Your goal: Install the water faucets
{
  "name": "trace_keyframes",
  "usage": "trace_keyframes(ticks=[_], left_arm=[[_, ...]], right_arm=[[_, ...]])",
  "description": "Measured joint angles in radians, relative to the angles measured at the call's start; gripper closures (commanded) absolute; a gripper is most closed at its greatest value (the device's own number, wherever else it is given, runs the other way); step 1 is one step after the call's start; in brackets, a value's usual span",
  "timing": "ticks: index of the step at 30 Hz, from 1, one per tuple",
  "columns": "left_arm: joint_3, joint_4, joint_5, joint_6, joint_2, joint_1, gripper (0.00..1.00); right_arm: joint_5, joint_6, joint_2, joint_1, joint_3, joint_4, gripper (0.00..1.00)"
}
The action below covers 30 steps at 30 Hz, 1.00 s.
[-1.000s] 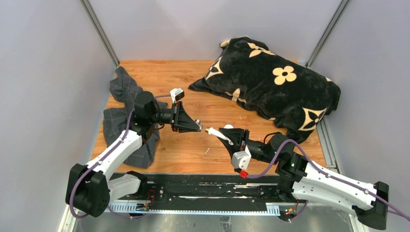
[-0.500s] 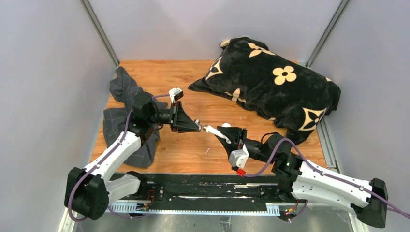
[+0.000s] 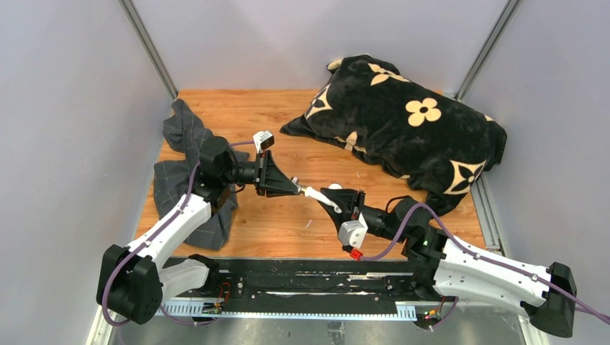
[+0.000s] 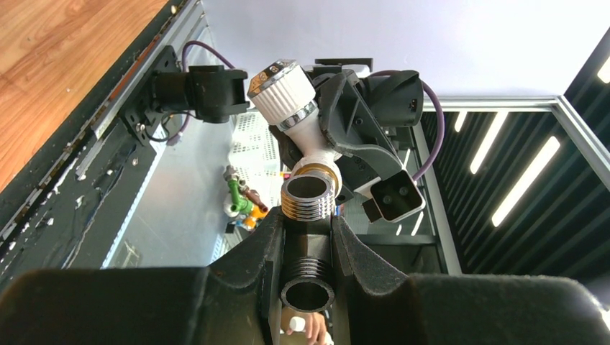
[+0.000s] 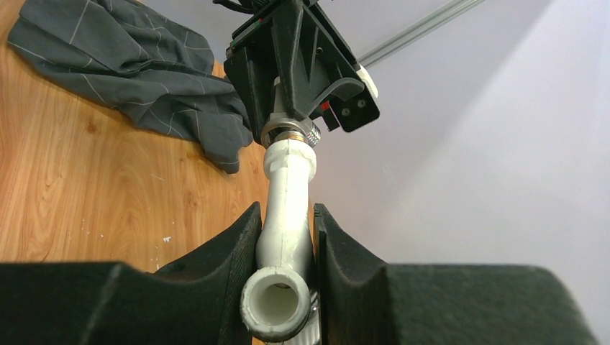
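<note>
Centre frame, above the table (image 3: 288, 224): two grippers hold faucet parts end to end.
Left gripper (image 3: 293, 187) is clamped on the grey fitting (image 4: 308, 198). Right gripper (image 3: 332, 202) is clamped on the white tap (image 5: 285, 215), whose metal end touches the fitting. A cloth (image 3: 181, 144) lies at left under the left arm, and a cushion (image 3: 410, 126) sits at upper right.

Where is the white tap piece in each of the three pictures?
Top external: the white tap piece sits at the centre, between the two arms.
Left wrist: the piece is upper middle, above a threaded metal fitting.
Right wrist: the piece rises from bottom centre.
Shared landmark: the wooden table, in all three.
</note>
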Motion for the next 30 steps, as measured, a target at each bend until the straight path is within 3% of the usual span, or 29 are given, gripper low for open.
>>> trace_keyframes(ticks=[8, 22, 30], left_arm=[[0.011, 0.000, 0.003, -0.007, 0.007, -0.005, 1.00], [0.047, -0.002, 0.006, -0.014, 0.013, -0.016, 1.00], [0.047, -0.002, 0.007, 0.005, 0.023, -0.016, 1.00]], right_arm=[[-0.008, 0.029, 0.000, 0.000, -0.007, 0.011, 1.00], [0.018, 0.093, 0.053, 0.000, -0.047, 0.172, 1.00], [0.030, 0.198, 0.059, -0.003, -0.047, 0.181, 1.00]])
